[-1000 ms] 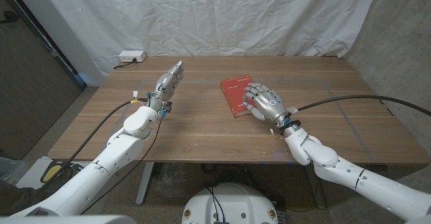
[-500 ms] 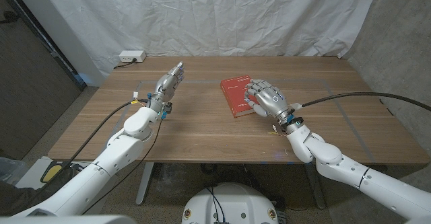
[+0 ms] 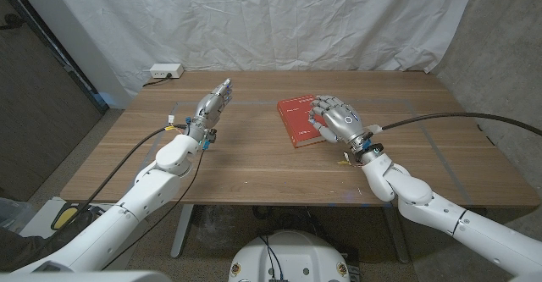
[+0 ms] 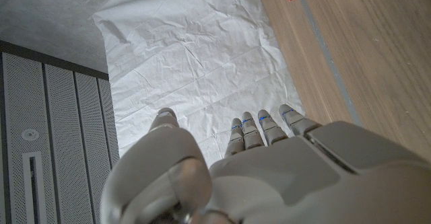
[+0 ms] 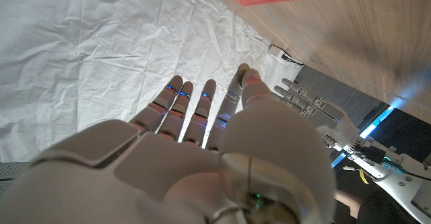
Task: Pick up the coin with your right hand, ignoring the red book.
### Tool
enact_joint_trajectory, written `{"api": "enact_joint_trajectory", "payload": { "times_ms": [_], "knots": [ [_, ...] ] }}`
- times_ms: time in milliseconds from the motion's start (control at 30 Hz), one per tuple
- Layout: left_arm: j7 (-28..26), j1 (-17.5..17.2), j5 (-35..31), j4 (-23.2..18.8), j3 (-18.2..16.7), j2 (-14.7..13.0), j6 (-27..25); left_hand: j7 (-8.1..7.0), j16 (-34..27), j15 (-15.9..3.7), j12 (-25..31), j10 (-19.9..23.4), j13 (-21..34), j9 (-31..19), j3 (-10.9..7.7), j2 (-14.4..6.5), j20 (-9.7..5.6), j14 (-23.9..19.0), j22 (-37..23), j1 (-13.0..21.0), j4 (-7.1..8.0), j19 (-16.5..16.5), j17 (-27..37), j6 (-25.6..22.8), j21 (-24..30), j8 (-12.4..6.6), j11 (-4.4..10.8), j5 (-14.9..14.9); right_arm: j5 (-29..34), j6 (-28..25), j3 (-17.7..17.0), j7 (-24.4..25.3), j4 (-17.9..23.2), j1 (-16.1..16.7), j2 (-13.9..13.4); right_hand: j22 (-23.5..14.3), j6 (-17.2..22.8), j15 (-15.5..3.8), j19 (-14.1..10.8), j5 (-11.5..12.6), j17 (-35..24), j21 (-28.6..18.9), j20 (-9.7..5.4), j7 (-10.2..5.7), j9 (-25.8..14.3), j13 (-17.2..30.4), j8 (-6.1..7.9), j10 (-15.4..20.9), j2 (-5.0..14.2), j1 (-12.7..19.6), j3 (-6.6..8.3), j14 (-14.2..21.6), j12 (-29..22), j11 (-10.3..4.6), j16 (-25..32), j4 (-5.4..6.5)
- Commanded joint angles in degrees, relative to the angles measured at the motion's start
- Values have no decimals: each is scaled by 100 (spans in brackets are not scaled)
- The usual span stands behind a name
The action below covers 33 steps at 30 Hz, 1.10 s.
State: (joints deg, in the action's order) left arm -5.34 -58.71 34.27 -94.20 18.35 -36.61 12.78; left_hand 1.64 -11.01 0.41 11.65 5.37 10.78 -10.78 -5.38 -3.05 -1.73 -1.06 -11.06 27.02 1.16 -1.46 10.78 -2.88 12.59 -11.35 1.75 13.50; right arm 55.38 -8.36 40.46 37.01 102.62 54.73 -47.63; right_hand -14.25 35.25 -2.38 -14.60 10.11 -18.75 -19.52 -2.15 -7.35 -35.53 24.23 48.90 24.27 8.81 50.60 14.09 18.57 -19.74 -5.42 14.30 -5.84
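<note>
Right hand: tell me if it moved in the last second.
Yes. The right hand lifted slightly, over the red book, which stayed put.

A lab: white backdrop sheet [image 3: 288, 24] behind a wooden table [image 3: 254, 159].

You've got a flat red book [image 3: 299, 119] with small white print on its cover, on a brown wood-grain table [image 3: 254, 159]. Silver-grey metal right hand [image 3: 337, 118] and matching silver-grey left hand [image 3: 211, 106], both on glossy white arms with black cables. Backdrop is a wrinkled white cloth sheet [image 3: 279, 19]. White power strip [image 3: 165, 70] at the table's far corner.
</note>
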Motion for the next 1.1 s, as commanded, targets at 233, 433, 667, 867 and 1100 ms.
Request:
{"api": "enact_joint_trajectory", "payload": {
  "times_ms": [233, 433, 667, 867, 1100],
  "knots": [
    [127, 131, 45, 257, -35, 71, 205, 21, 0, -26, 10, 25, 19, -9, 12, -27, -140, -6, -11, 32, -22, -8, 11, -6, 11, -8, -12, -31, -68, -166, -126, -597, 359, -52, 126, -18, 403, -457, -185, 43, -11, -140, -265, -209, 84, 21, 179, 94, -53, -16, 38, 227, -45, -19, 46, -27],
    [185, 204, 53, 315, -21, 78, 205, 17, -1, -14, 10, 26, 19, -9, 14, -27, -141, -10, -11, 36, -26, -11, 10, -10, 10, -9, 5, -31, 25, -268, -127, -965, 517, -118, 118, -16, 408, -505, -245, 42, -10, -174, -298, -221, 102, 23, 201, 120, -69, -39, 28, 264, -48, -51, 52, -20],
    [218, 266, 48, 338, -4, 64, 168, 25, -3, -13, 10, 25, 19, -9, 17, -26, -142, -15, -10, 43, -31, -14, 10, -5, 8, -8, -1, -32, -25, -186, -187, -931, 559, -117, 118, -14, 402, -515, -275, 48, -6, -198, -317, -260, 124, 25, 219, 137, -81, -51, 26, 273, -45, -72, 42, -21],
    [224, 278, 65, 365, -16, 79, 197, 22, 0, -20, 8, 19, 19, -9, 19, -25, -143, -8, -10, 50, -36, -15, 9, -2, 8, -7, -10, -32, -27, -187, -275, -973, 696, -77, 61, -11, 414, -529, -307, 54, -1, -220, -333, -257, 149, 26, 237, 161, -84, -53, 30, 295, -46, -70, 38, -25],
    [208, 255, 52, 326, -29, 51, 195, 24, -3, -15, 7, 18, 19, -9, 21, -25, -144, -17, -10, 58, -42, -15, 9, 3, 8, -5, -15, -33, -86, -191, -398, -1111, 887, -43, 16, -7, 396, -541, -343, 58, 3, -242, -357, -262, 158, 27, 250, 164, -87, -54, 34, 312, -39, -65, 34, -29]
  ]
}}
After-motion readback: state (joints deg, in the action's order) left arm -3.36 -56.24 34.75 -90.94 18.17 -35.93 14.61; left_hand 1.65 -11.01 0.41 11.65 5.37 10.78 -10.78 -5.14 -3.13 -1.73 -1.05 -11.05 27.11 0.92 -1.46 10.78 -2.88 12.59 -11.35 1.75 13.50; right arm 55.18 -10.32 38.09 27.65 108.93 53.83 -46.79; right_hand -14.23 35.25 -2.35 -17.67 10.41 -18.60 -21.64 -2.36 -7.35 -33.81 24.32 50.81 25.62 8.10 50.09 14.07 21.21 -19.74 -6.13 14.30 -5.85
